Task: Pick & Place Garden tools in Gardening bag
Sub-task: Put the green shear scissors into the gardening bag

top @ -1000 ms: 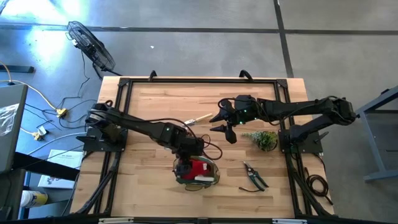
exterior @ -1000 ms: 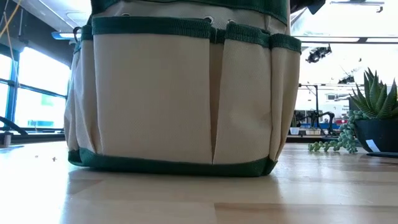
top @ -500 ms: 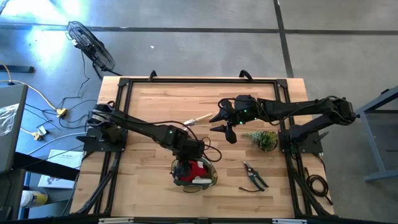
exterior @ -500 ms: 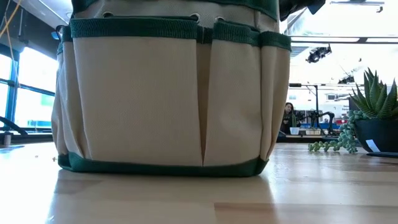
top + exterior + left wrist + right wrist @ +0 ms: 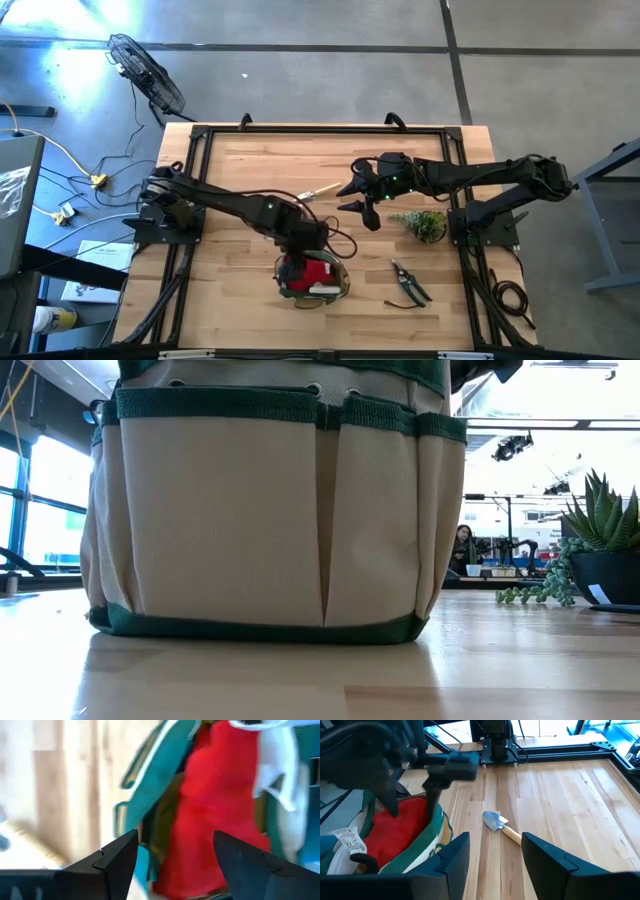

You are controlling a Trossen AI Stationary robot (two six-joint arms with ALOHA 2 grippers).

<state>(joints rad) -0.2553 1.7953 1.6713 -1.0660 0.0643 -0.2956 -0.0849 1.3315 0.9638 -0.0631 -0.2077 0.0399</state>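
A small potted succulent (image 5: 428,224) with trailing stems stands on the wooden surface (image 5: 260,165) near its right edge. Off the surface, a black fan (image 5: 147,74) sits on the grey floor, with yellow and white cables (image 5: 75,180) nearby. In the low view a person (image 5: 464,545) shows far behind.

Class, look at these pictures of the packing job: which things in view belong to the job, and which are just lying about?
Belongs to the job:
- gardening bag
- red bundle inside the bag
- trowel on the table
- pruning shears on the table
- left hand, open over the bag
- right hand, open, above the table

Just lying about:
- potted plant
- fan on the floor
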